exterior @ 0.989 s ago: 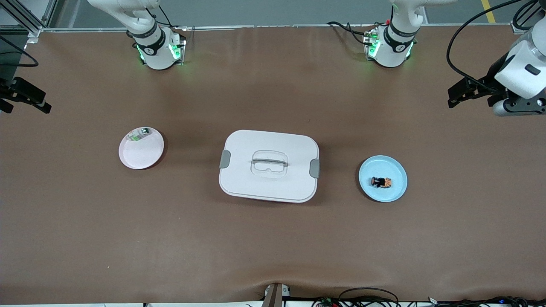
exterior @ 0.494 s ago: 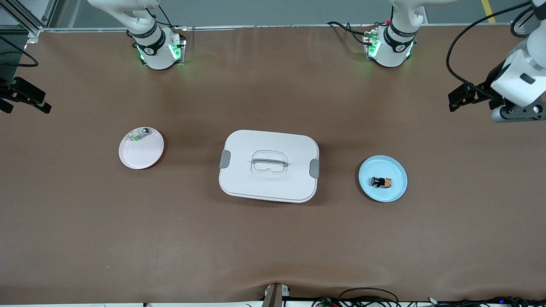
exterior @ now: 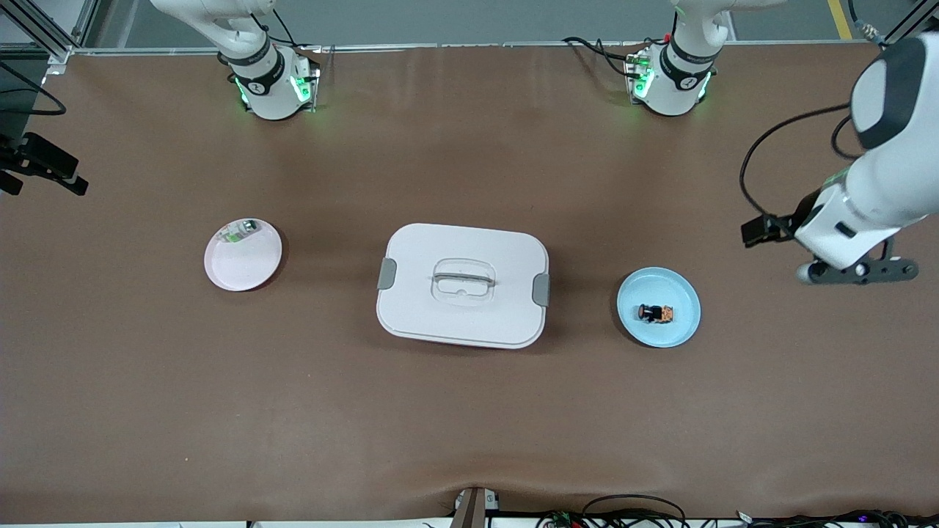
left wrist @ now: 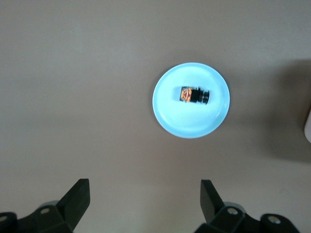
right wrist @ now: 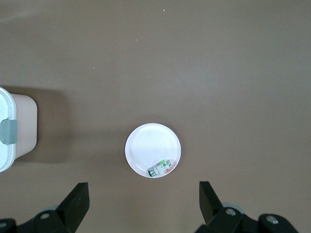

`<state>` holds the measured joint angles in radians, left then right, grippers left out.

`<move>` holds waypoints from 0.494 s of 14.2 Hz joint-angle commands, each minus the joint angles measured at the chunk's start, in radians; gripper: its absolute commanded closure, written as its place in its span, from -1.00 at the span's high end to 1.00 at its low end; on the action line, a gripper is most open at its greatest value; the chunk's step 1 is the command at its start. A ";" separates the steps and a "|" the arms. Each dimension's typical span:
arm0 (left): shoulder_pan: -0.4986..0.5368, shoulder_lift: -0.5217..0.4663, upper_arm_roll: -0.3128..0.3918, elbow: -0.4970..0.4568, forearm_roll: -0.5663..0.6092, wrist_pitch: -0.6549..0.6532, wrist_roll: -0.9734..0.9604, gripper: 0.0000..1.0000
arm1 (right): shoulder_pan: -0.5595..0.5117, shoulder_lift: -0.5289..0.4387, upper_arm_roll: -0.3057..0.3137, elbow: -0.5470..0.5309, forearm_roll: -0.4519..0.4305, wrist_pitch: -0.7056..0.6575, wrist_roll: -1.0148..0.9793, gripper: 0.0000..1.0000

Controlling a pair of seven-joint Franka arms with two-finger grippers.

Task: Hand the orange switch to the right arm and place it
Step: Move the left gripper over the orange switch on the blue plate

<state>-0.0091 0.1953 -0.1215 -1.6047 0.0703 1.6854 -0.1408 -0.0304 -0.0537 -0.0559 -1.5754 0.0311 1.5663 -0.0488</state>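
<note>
The orange switch (exterior: 656,314) lies on its side on a light blue plate (exterior: 678,334) toward the left arm's end of the table. It also shows in the left wrist view (left wrist: 194,95), on the plate (left wrist: 170,121). My left gripper (exterior: 759,229) hangs open and empty over bare table beside that plate; its jaws (left wrist: 144,183) stand wide apart, with the plate ahead of them. The right arm waits at its end of the table, its gripper (exterior: 44,167) open and empty (right wrist: 143,184), high over bare table beside a pale pink plate (exterior: 249,271).
A white lidded box (exterior: 462,286) with grey latches stands mid-table between the plates; its edge shows in the right wrist view (right wrist: 14,131). The pink plate (right wrist: 146,141) holds a small green-and-white part (exterior: 240,231), which also shows in the right wrist view (right wrist: 162,169).
My left arm has swung down and in from the table's end toward the blue plate. The right arm, the plates and the box have not moved.
</note>
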 commanded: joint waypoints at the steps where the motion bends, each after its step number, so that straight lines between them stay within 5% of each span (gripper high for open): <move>1: 0.001 0.006 -0.003 -0.118 0.020 0.176 0.010 1.00 | 0.007 0.012 -0.001 0.028 -0.019 -0.017 0.012 1.00; 7: -0.034 0.090 -0.012 -0.265 0.017 0.446 0.006 1.00 | 0.007 0.012 -0.001 0.028 -0.019 -0.017 0.012 1.00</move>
<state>-0.0283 0.2756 -0.1272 -1.8251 0.0714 2.0524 -0.1396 -0.0304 -0.0529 -0.0558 -1.5744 0.0309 1.5663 -0.0489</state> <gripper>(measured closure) 0.000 0.000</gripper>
